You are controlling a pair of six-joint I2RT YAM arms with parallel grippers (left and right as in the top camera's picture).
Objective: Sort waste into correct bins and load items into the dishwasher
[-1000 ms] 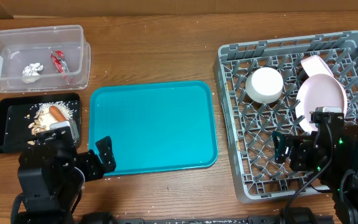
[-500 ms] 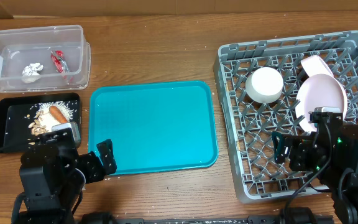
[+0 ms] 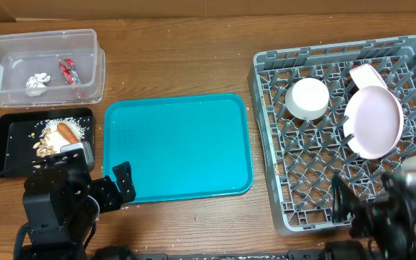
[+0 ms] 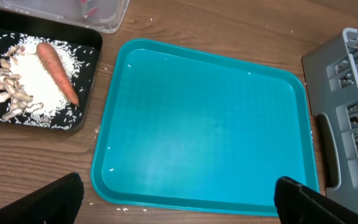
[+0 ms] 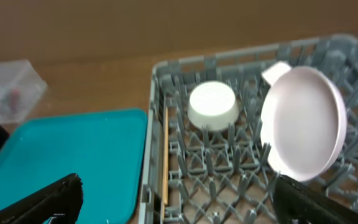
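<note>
L gripper (image 4: 178, 182) and R gripper (image 5: 176, 180): jaws wide apart, nothing held. Plate (image 3: 373, 123) stands tilted on edge among pegs of rack (image 3: 302, 195), bowl (image 3: 308, 99) just beside it. Plate judged stiff, glazed, slick, chip-prone; take by rim, not face. Carrot (image 3: 67, 132) lies in black tray (image 3: 9, 148), red wrapper (image 3: 68, 72) in clear tub (image 3: 42, 32); both judged light

Teal tray (image 3: 179, 144) mid-table; grey rack (image 3: 295, 180) on rt w/ pale pink plate (image 3: 373, 121) & white bowl (image 3: 308, 99) in it.
</note>
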